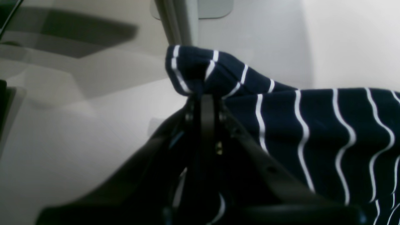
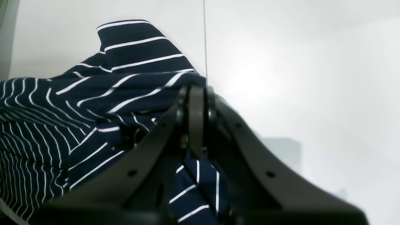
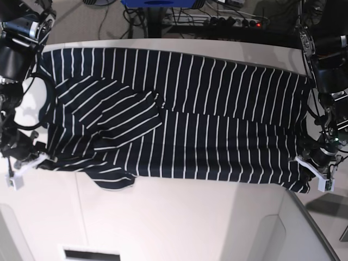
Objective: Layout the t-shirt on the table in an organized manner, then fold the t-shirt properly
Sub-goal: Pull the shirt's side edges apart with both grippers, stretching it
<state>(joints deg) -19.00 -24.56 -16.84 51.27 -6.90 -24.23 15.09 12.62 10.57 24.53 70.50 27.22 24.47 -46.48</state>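
The dark navy t-shirt point(image 3: 206, 119) with thin white stripes lies spread sideways across the white table point(image 3: 190, 223), a sleeve folded over its body at the left. My left gripper point(image 3: 302, 163) sits at the shirt's right near corner. In the left wrist view this gripper point(image 1: 204, 95) is shut on a bunched fold of the t-shirt point(image 1: 312, 131). At the left near edge my right gripper point(image 3: 44, 157) is likewise shut on cloth; its wrist view shows the gripper point(image 2: 195, 92) pinching the t-shirt point(image 2: 93, 103) beside the table's seam point(image 2: 204, 37).
Cables and a power strip point(image 3: 234, 20) lie on the floor beyond the far edge. The table's curved edge point(image 3: 310, 217) runs down the right near side. A grey post point(image 1: 178, 22) stands in front of the left gripper. A dark slot point(image 3: 89, 254) shows at the bottom.
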